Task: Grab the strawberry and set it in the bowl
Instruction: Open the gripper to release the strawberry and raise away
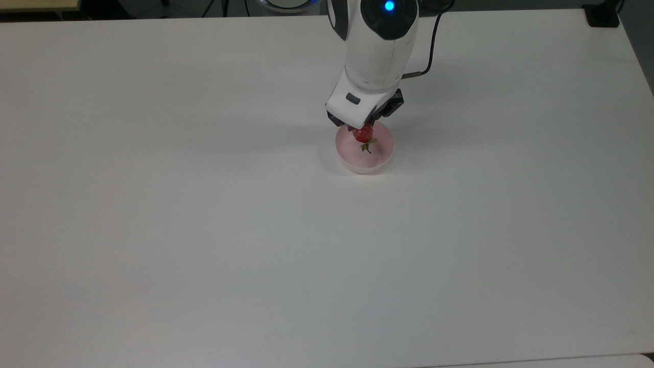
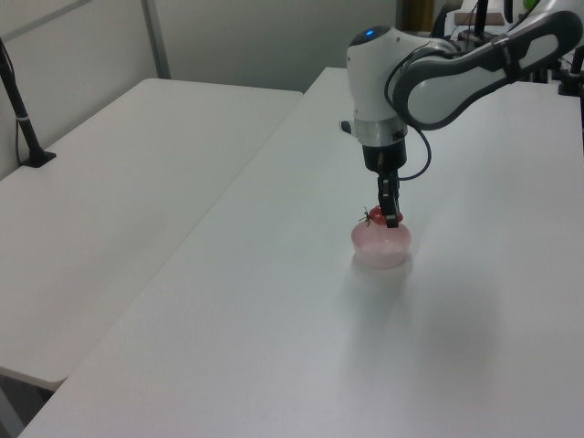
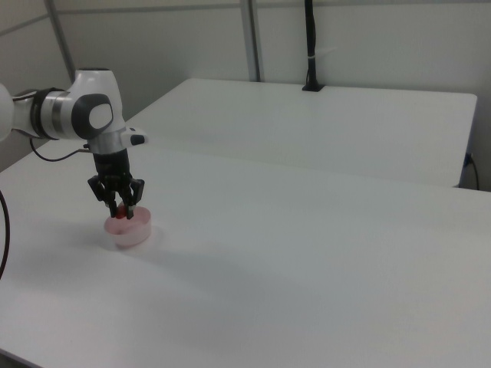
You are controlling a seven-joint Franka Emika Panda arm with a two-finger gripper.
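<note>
The hand (image 1: 364, 128) grips the strawberry (image 1: 364, 135) between its fingers, just above the bowl (image 1: 378, 161).

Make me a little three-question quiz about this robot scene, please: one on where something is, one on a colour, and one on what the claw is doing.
1. Where is the strawberry?
A. Lying on the table far from the bowl
B. Held just over the bowl's opening
C. On the neighbouring table

2. What colour is the bowl?
A. Pale pink
B. Dark blue
C. Bright yellow

3. What is the gripper doing?
A. Hanging open with nothing in it
B. Closed on the strawberry
C. Clamped on the bowl's rim

Answers:
1 B: in the top view the red fruit sits over the bowl's pink inside, its green leaves pointing toward the top view's bottom.
2 A: its walls show pale pink against the white table in the top view, the left view and the right view.
3 B: the fingers flank the strawberry at the bowl's rim.
</note>
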